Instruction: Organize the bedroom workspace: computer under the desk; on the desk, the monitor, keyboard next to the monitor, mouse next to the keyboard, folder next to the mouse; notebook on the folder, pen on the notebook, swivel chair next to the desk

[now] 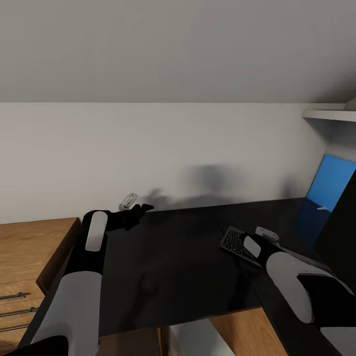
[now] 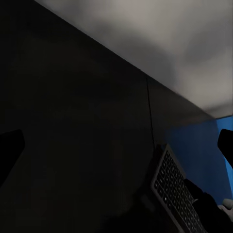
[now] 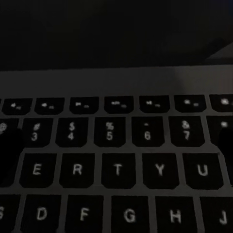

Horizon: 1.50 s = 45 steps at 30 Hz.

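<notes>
The black desk [image 1: 173,257] spans the middle of the head view. At its right part lies the black keyboard [image 1: 231,239]. My right gripper [image 3: 116,145] hovers open close over the keyboard's [image 3: 116,170] letter rows, one dark finger [image 3: 9,153] at each side. The monitor [image 1: 341,237] stands as a dark slab at the far right, partly hiding the blue folder [image 1: 330,184] by the wall. My left gripper [image 1: 138,211] is open and empty over the desk's back left corner, facing the keyboard [image 2: 174,191] and the folder [image 2: 204,148].
A wooden chest [image 1: 29,247] with bar handles adjoins the desk's left end. A small silvery piece shows on my left gripper. A white shelf [image 1: 329,114] juts out at the upper right. A light-grey shape [image 1: 198,338] shows below the desk's front edge.
</notes>
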Tool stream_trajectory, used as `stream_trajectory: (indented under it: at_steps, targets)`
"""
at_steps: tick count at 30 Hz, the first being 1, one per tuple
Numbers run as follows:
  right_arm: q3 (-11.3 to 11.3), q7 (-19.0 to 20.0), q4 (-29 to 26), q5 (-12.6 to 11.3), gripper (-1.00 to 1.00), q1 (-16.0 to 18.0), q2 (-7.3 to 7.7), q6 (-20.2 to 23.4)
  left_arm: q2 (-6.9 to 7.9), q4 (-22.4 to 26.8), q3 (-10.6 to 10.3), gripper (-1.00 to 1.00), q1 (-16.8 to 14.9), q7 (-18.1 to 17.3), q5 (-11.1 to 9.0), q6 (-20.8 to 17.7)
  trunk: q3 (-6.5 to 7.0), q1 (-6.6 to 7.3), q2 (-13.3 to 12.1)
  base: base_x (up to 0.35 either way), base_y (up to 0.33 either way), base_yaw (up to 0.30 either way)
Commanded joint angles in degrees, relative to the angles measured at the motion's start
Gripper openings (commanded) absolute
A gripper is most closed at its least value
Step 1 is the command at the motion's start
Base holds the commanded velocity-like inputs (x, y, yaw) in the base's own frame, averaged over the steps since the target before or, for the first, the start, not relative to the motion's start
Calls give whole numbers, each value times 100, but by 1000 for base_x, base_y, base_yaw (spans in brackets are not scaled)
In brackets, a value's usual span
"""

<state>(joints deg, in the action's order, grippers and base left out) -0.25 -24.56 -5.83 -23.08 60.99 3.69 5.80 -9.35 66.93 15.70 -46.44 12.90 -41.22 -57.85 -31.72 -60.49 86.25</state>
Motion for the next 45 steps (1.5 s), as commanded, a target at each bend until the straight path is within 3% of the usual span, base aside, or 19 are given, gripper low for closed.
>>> stream_trajectory:
  at_steps: [1, 4, 12, 21, 26, 38, 45]
  targets:
    - [-1, -23, -14, 14, 100, 1, 0, 51, -6, 5, 16, 100, -5, 54, -61, -24, -6, 0, 3, 0, 0, 0]
    - [-4, -23, -14, 14, 100, 1, -20, 52, -6, 5, 16, 100, -5, 54, -60, -25, -6, 0, 3, 0, 0, 0]
    - [-10, -23, -10, 14, 100, 1, -54, 53, -6, 5, 14, 100, -5, 54, -53, -25, -150, -175, 324, 0, 0, 0]
    - [-10, -23, -9, 14, 100, 1, -69, 53, -6, 5, 15, 100, -5, 54, -61, -25, -150, -175, 324, 0, 0, 0]
    - [-10, -23, -12, 14, 100, 1, -70, 53, -6, 5, 15, 100, -5, 54, -55, -25, -239, -285, 525, 0, 0, 0]
    - [-10, -23, -6, 14, 100, 1, -70, 53, 2, -4, 21, 100, -5, 54, -70, -25, -239, -285, 525, 0, 0, 0]
    - [-9, -17, -6, 14, 100, 1, -146, 53, 51, -4, 19, 100, -5, 54, -72, -25, -239, -285, 525, 0, 0, 156]
